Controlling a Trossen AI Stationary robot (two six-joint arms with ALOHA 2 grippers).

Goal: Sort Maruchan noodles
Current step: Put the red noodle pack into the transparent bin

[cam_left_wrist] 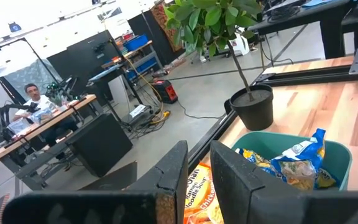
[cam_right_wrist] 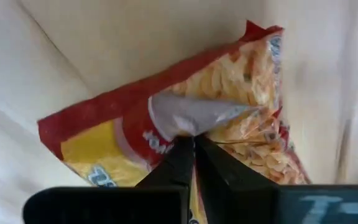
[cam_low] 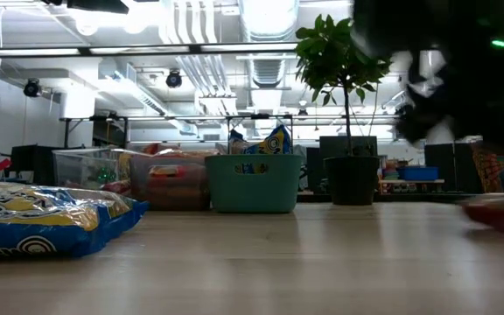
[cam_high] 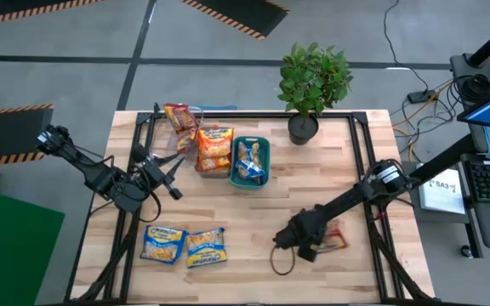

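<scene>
Right gripper (cam_right_wrist: 193,146) low over table (cam_high: 253,212), arm stretched inward, pinching red noodle packet (cam_right_wrist: 185,118). Left gripper (cam_high: 173,174) raised beside bins, fingers narrowly apart, empty.

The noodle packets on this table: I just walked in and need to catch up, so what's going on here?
The right gripper is shut on a red packet at the table's near right. The left gripper hovers beside the bins, holding nothing visible. Orange packets fill the middle bin, blue ones sit in the teal bin, and two blue-and-yellow packets lie unsorted on the table.
</scene>
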